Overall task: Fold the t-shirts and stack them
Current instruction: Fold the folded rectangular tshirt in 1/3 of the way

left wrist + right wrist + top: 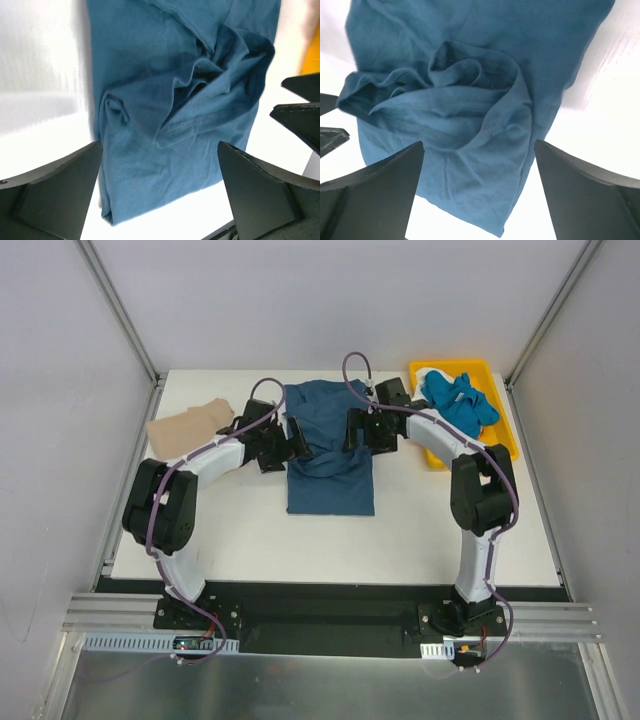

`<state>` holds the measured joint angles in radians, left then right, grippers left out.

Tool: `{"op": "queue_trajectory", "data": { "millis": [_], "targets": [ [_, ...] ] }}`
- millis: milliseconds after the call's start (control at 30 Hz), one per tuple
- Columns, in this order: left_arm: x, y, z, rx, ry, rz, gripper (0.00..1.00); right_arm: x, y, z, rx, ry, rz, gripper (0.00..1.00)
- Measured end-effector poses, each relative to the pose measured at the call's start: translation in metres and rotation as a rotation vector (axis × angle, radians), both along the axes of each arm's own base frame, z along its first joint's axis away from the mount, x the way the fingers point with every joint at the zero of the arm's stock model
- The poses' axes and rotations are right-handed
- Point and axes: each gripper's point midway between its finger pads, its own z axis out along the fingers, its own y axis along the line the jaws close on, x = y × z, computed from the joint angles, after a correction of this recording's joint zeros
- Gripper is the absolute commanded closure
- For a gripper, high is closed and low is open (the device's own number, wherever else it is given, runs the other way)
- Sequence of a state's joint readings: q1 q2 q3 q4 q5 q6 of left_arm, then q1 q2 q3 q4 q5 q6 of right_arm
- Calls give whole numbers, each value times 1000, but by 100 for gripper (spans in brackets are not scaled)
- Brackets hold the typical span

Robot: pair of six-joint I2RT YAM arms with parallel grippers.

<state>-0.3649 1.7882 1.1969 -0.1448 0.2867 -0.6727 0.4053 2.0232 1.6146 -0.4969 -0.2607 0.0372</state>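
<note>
We see a white table (pixel 400 540) enclosed by plain grey walls (pixel 320 290), aluminium posts (pixel 121 310) at its far corners, a metal rail (pixel 110 615) along its near edge.

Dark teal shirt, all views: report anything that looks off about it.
The dark teal t-shirt is not folded flat. A crumpled ridge of cloth bunches across its middle, with a stitched hem edge turned up, while its near part lies smooth.
</note>
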Motion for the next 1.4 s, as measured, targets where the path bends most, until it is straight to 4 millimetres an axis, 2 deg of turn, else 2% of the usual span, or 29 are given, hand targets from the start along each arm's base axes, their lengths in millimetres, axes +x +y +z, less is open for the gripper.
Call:
{"op": "queue_trajectory", "data": {
  "millis": [67,167,233,333,433,533,667,767,900,1033,1200,1300,1400],
  "targets": [
    [-11,5,6,-4,-17,4,1,-10,-2,4,13,-10,7,3],
    [-41,16,18,-18,-33,16,1,-37,-6,13,24,-10,26,3],
    [-60,23,27,-31,-54,21,1,-57,-1,21,33,-18,57,3],
    [-89,34,33,-52,-83,32,1,-78,19,26,48,-37,124,3],
    [-117,45,25,-63,-80,45,1,-94,44,21,60,-41,192,3],
    [-138,52,19,-74,-74,57,1,-94,57,11,72,-40,208,3],
    [-154,57,19,-93,-92,68,1,-84,61,-13,70,-14,182,3],
    [-160,60,21,-108,-112,75,1,-73,64,-33,53,6,165,3],
    [-164,61,22,-113,-116,79,1,-51,75,-41,52,-17,146,3],
    [-168,62,16,-115,-95,89,1,-8,89,-28,49,-131,108,3],
    [-172,63,10,-112,-68,97,1,65,103,5,64,-311,15,3],
    [-173,63,10,-114,-68,99,1,100,98,21,101,-370,-43,3],
    [-173,63,11,-120,-72,103,1,119,83,33,121,-396,-82,3]
  ]
}}
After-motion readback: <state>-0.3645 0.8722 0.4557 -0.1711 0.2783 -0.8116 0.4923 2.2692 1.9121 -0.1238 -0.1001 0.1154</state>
